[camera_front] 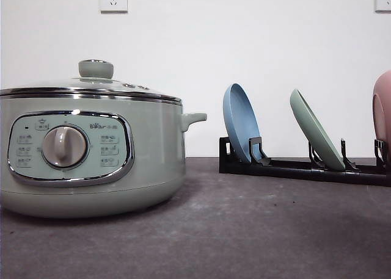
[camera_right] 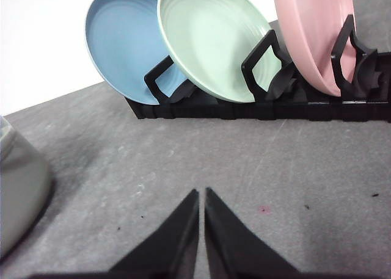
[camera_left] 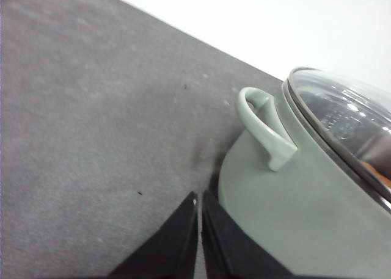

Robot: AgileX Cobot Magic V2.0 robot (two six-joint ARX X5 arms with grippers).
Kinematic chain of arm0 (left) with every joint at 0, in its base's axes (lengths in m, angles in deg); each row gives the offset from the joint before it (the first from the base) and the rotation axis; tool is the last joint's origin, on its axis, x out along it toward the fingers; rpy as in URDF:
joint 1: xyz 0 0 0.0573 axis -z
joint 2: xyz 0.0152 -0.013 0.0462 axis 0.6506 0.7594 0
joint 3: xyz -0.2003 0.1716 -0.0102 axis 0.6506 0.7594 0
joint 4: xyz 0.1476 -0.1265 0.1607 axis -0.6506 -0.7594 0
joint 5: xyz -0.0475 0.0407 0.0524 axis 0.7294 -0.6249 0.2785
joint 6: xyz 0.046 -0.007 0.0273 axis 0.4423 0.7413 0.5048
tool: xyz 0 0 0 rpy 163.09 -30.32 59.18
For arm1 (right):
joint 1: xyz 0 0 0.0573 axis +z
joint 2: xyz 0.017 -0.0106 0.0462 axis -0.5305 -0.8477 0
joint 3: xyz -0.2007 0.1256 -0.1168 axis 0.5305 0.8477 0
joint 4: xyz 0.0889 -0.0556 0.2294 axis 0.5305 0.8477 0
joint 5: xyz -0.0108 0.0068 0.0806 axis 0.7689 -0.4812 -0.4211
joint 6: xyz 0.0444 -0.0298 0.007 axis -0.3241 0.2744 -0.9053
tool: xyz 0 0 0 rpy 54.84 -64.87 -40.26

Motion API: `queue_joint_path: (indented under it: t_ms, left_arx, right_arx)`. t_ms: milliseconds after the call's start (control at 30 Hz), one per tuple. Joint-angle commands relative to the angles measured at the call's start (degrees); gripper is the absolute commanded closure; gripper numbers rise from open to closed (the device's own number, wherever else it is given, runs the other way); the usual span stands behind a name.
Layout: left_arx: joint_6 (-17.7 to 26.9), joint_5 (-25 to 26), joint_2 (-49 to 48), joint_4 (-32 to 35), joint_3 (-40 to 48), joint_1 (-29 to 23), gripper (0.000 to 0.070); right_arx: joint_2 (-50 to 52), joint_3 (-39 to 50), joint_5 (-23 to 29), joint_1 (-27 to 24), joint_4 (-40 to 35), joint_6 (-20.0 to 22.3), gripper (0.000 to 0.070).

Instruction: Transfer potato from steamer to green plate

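From my console the steamer (camera_front: 91, 151) sits at the left of the front view, lid (camera_front: 91, 86) on, its green knob (camera_front: 96, 68) at the pot's twelve o'clock and the dial panel (camera_front: 68, 148) facing the camera. The lid being seated tells me nothing has come out yet. Through the glass in the left wrist view I catch a sliver of orange-brown at the rim; I judge that to be the potato (camera_left: 374, 172), but too little shows to be sure.

At about three o'clock from the pot stands a black rack (camera_front: 305, 168) holding three dishes on edge: a blue plate (camera_front: 241, 129), the green plate (camera_front: 314, 135) and a pink dish (camera_front: 382, 111). Each leans in its own slot, apart from its neighbours, and all three are bare. Stored that way, the green plate cannot take a potato; I reckon it has to be lifted out and laid flat on the grey table (camera_front: 244, 230) first.

My left gripper (camera_left: 199, 199) has its fingers pressed together with nothing between them, low over the table just beside the steamer wall, below the side handle (camera_left: 266, 129). My right gripper (camera_right: 201, 196) is likewise closed and empty, pointing toward the rack, with the green plate near its twelve o'clock. That split looks sensible: left for the lid, right for the plate.
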Motion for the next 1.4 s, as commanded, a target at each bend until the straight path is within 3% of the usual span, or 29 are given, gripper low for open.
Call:
queue_joint_path:
  t_ms: [0, 333, 667, 1033, 1233, 1367]
  left_arx:
    - [-1.6, 0.3, -0.1, 0.7, -2.2, -0.1, 0.0698]
    - [-1.2, 0.7, 2.7, -0.1, -13.4, -0.1, 0.0698]
    - [5.0, 8.8, 14.3, -3.9, -27.1, -0.1, 0.0698]
    - [16.6, 23.4, 30.5, -17.4, -43.5, 0.0, 0.0698]
    - [20.5, 26.0, 35.4, -24.7, -50.9, 2.4, 0.0699]
    - [24.2, 26.0, 37.3, -31.4, -54.9, 4.9, 0.0699]
  right_arx:
    - [0.2, -2.0, 0.0, 0.0, -0.7, -1.8, 0.0697]
    - [0.1, -12.9, 1.7, 0.0, -0.5, -1.7, 0.0697]
    - [-8.2, -26.5, 1.2, 0.0, 3.0, 4.6, 0.0697]
    - [-26.1, -43.7, -6.8, 0.0, 18.1, 14.5, 0.0697]
    - [-35.1, -52.7, -12.0, 0.2, 28.8, 19.9, 0.0697]
    - [-39.1, -57.6, -12.6, 1.9, 36.0, 22.4, 0.0697]
